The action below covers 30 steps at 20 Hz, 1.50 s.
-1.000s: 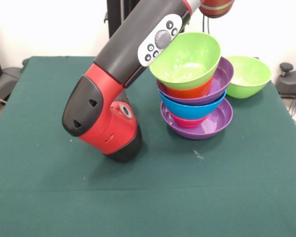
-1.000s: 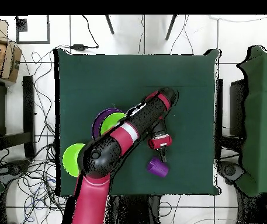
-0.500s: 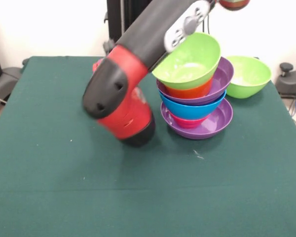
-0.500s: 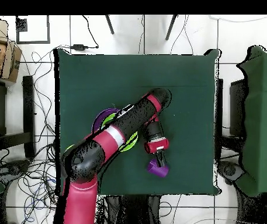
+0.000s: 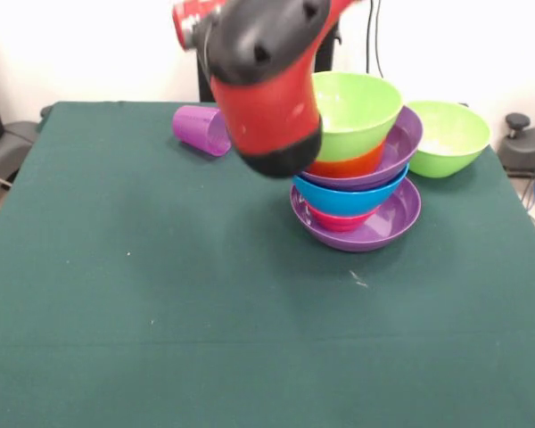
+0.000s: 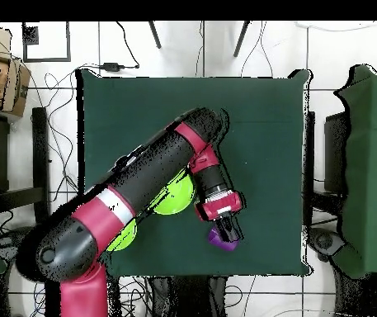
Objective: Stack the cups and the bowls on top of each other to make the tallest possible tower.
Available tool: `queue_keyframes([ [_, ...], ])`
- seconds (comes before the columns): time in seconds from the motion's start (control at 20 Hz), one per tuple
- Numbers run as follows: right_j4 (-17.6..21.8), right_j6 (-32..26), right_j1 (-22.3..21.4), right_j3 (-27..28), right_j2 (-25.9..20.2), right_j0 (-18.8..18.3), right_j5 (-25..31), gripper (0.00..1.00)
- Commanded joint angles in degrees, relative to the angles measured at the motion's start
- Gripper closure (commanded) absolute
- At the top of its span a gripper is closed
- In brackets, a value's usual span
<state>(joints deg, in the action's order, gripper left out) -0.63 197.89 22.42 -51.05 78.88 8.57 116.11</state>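
White wall behind; the green table (image 5: 116, 339) fills the front view. Overhead: tiled floor with cables on all sides.

Near half of the table: bare cloth.

Mid table, about 2 o'clock from the cloth's centre in the front view: the tower (image 5: 357, 169). From the bottom: wide purple bowl (image 5: 388, 221) as base, red-pink bowl (image 5: 337, 220), blue bowl (image 5: 348, 198), second purple bowl (image 5: 394, 147), orange bowl (image 5: 343, 166), lime green bowl (image 5: 357, 111) on top. The upper bowls sit tilted, rims higher on the right side.

Arm (image 5: 267, 80): red and black elbow hangs above the table just at 9 o'clock of the tower, covering the tower's left edge in the front view.

Far: second lime green bowl (image 5: 448, 135) stands alone, at 3 o'clock of the tower's top, just beside it. Purple cup (image 5: 201, 129) lies on its side near the far edge, at 9 o'clock of the arm in the front view.

Overhead: end effector (image 6: 228, 230) sits right over the purple cup, which shows just below it. Cannot tell how far the end effector is parted, but it does not have hold of the cup.
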Motion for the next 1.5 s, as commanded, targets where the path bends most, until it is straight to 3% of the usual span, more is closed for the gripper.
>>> queue_keyframes([
  [0.05, 5.3, -16.2, -5.5, 0.1, -9.2, -1.3, 1.2, 1.0],
  [0.9, 7.3, -12.1, -6.7, 1.9, -14.2, -2.3, 2.3, 1.0],
  [1.5, 0.9, -4.8, -0.7, 11.9, -19.9, -8.0, -0.1, 1.0],
])
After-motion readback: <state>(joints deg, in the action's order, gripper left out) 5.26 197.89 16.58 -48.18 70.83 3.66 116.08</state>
